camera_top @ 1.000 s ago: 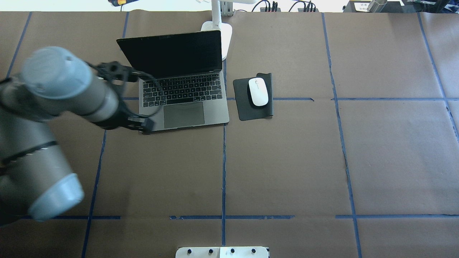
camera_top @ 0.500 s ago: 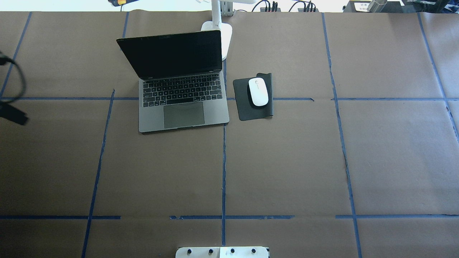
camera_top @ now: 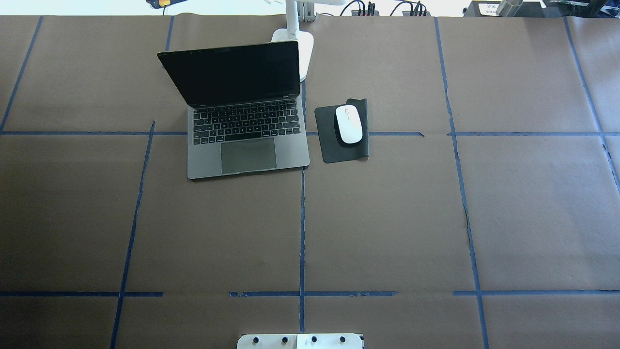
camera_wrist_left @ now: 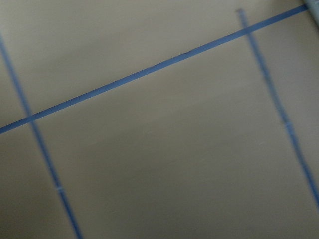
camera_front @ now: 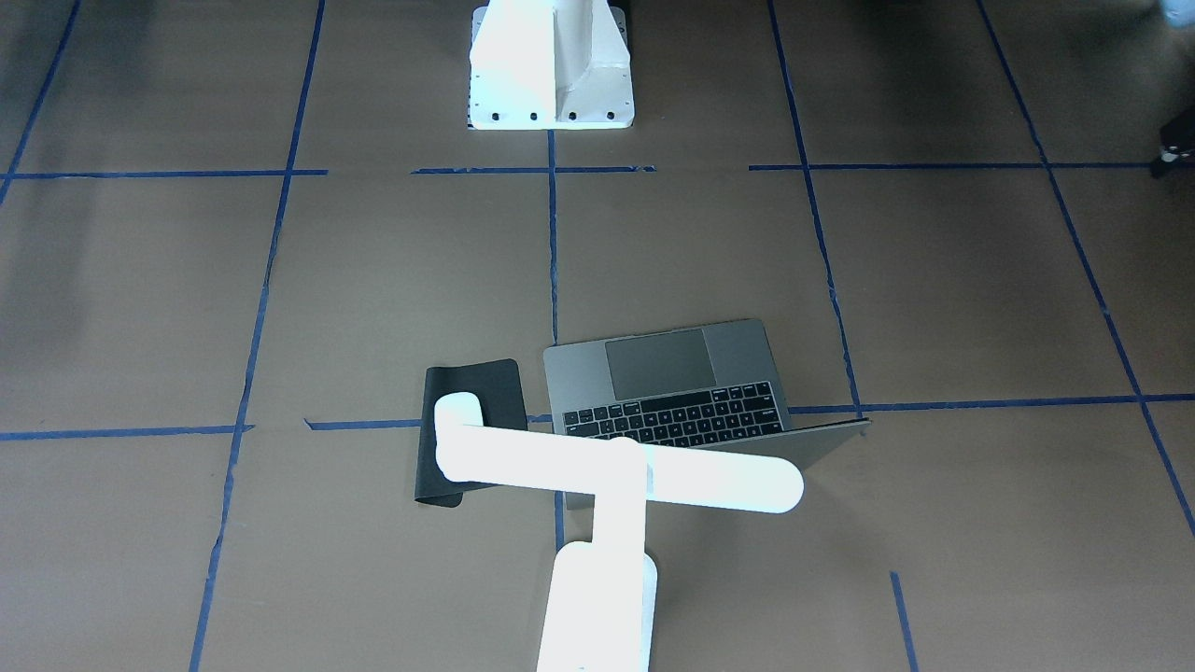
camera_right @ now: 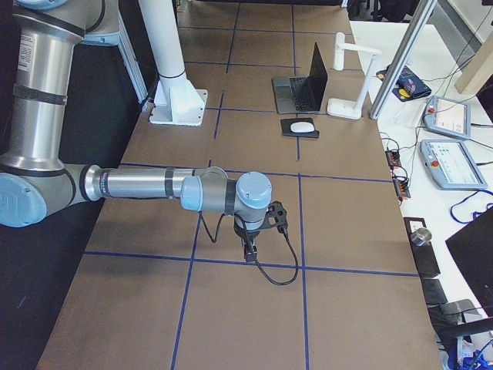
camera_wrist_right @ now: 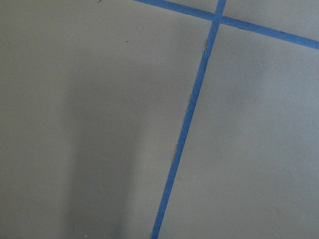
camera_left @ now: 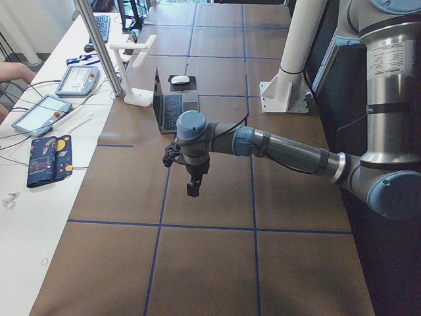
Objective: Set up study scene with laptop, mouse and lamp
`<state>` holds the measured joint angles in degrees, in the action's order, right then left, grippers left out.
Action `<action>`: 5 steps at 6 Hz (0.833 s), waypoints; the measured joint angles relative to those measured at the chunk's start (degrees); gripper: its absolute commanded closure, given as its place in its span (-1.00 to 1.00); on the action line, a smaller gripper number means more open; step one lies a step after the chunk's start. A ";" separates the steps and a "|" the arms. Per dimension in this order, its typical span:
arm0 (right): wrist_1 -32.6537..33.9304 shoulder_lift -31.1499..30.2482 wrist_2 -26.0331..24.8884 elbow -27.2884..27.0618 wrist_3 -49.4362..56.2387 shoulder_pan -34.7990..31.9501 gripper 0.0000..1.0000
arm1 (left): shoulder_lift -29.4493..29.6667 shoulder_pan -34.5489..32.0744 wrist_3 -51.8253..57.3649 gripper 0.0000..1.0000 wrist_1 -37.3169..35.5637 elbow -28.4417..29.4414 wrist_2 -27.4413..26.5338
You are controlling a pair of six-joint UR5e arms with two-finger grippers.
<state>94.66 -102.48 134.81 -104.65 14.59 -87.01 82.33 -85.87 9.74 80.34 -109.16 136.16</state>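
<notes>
I see the laptop (camera_top: 244, 111) open on the worktop (camera_top: 387, 218), its screen dark, and the lamp (camera_top: 305, 53) standing just behind its lid. The mouse (camera_top: 348, 124) sits on a black pad (camera_top: 329, 145) beside the laptop. My left hand (camera_left: 192, 187) and right hand (camera_right: 250, 248) hang well apart from these; I cannot tell how wide either is.

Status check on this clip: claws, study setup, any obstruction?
Left claw and right claw hang over the table ends, state unreadable. Laptop open, mouse on black pad beside it, lamp behind. Nothing blocking.
</notes>
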 measured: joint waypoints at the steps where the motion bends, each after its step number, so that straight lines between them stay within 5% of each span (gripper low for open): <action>1: 0.00 0.00 0.01 -0.02 0.00 0.00 -1.00 | -1.37 -2.70 2.91 -1.00 -0.05 2.53 0.65; 5: 0.00 -0.08 0.01 -0.02 0.07 0.00 -1.00 | -4.98 -7.69 -4.30 -1.00 0.30 3.99 0.64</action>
<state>94.66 -102.56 134.82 -104.68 14.66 -87.01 77.35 -93.56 5.44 80.65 -105.16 136.80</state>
